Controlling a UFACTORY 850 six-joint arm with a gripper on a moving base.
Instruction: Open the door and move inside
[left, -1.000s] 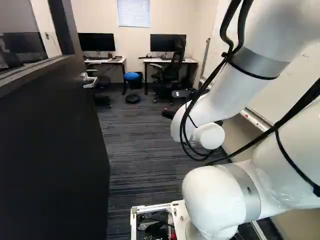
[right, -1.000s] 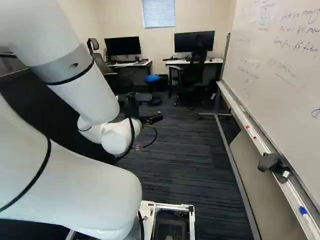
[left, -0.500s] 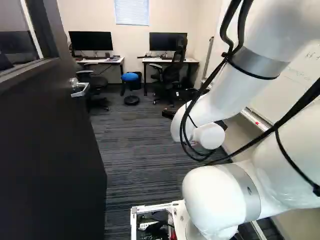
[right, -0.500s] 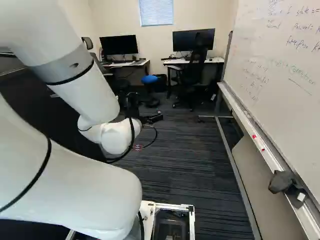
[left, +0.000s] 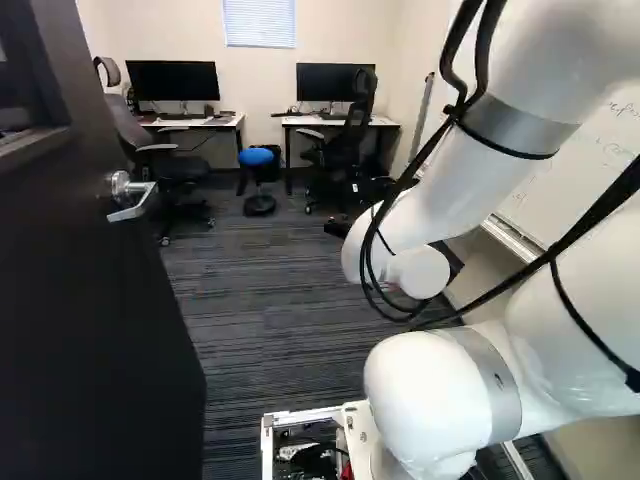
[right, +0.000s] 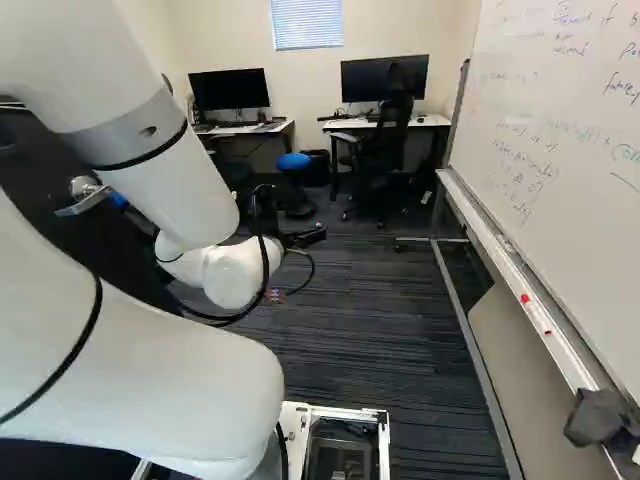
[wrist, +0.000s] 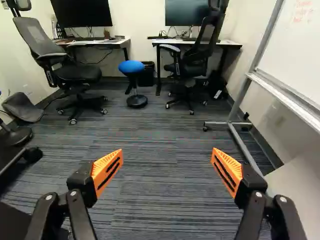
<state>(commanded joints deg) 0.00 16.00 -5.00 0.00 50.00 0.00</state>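
The whiteboard (right: 560, 130) at the right of the right base view carries dark handwriting with a little teal-green in it; the lines run off the right edge and most words are too faint or cropped to make out. The wrist view shows some red writing on the same board, beyond the right-hand finger, too small to read. On its tray (right: 510, 268) lie small red items, and a dark grey object (right: 598, 418) is cut off at the lower right corner.

The task's door (left: 90, 320) fills the left side of the left base view, standing open with carpet (left: 250, 320) past its edge; its left and lower parts are out of frame. The silver handle (left: 130, 195) is at the upper left of that view. In the right base view the white arm (right: 150, 370) hides much of the door, and something small and blue beside the handle is hard to identify.

The pincer (right: 304, 237) is partly hidden behind its own wrist in the base views. In the wrist view its orange pads (wrist: 106, 171) stand wide apart, nothing between them. Ahead are two desks with monitors (left: 173, 80) (left: 335, 84), chairs and a blue stool (left: 256, 157).
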